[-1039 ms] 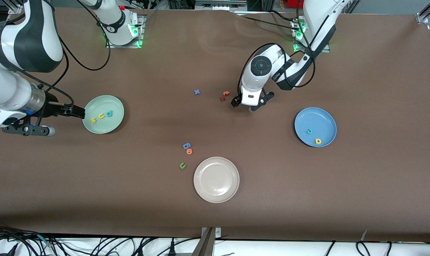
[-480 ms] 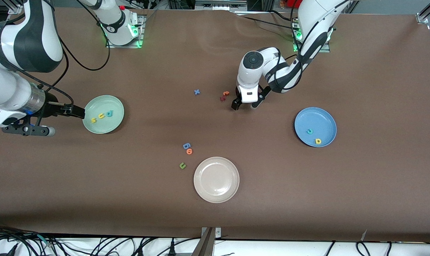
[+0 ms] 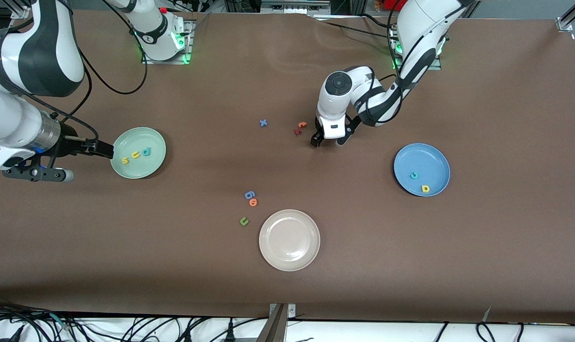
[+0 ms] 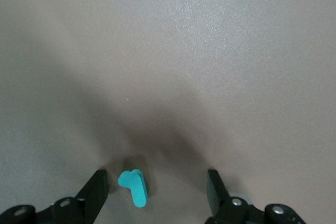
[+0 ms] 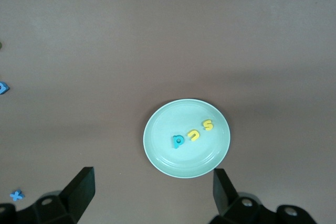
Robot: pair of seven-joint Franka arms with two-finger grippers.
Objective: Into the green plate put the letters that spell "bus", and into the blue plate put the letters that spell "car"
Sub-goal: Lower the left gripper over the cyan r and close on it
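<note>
In the front view, the green plate (image 3: 138,152) held the yellow s (image 3: 125,161), yellow u (image 3: 135,155) and teal d (image 3: 146,152); the blue plate (image 3: 421,169) held a teal c (image 3: 414,175) and yellow a (image 3: 425,188). "WANJEED" was just legible on the waiting right arm, its right gripper (image 3: 81,159) spread beside the green plate.

In the left wrist view, the left gripper (image 4: 156,192) stood with fingers apart around the teal r (image 4: 134,187) lying on the table, clear of both.

In the right wrist view, the three letters sat mid-plate.
</note>
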